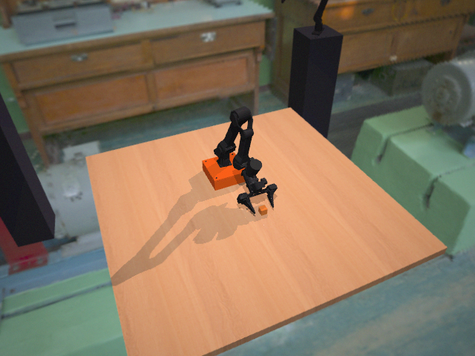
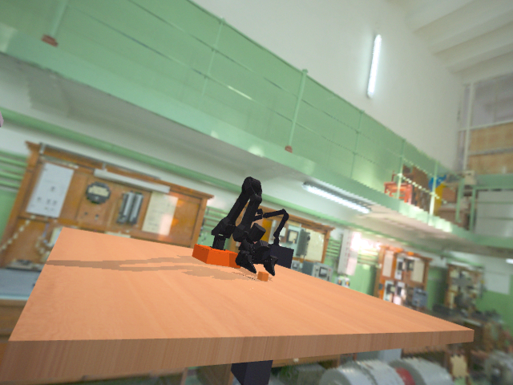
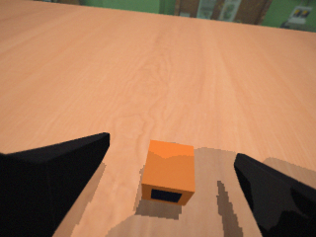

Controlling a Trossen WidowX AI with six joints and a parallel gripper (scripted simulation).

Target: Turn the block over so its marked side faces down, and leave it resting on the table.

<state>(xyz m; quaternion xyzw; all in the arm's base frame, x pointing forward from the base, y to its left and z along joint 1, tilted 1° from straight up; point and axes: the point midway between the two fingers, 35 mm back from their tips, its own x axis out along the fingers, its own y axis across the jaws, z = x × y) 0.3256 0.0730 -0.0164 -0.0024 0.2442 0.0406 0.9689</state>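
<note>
A small orange block (image 1: 263, 210) (image 2: 262, 276) (image 3: 170, 170) is on the table (image 1: 306, 268) (image 2: 207, 310) (image 3: 158, 74), in front of the arm. In the wrist view a plain orange face is on top. The dark mark (image 3: 166, 196) shows on the side face towards the arm, strongly foreshortened. My gripper (image 1: 263, 211) (image 2: 264, 273) (image 3: 171, 148) is wide open. Its fingers stand to either side of the block with a gap on both sides, touching nothing. The block's underside is hidden.
The orange arm base (image 1: 226, 176) (image 2: 213, 256) stands behind the gripper. Shadows of the arm stretch over the table to the left in the top view. A dark pillar (image 1: 316, 76) stands beyond the table's back corner.
</note>
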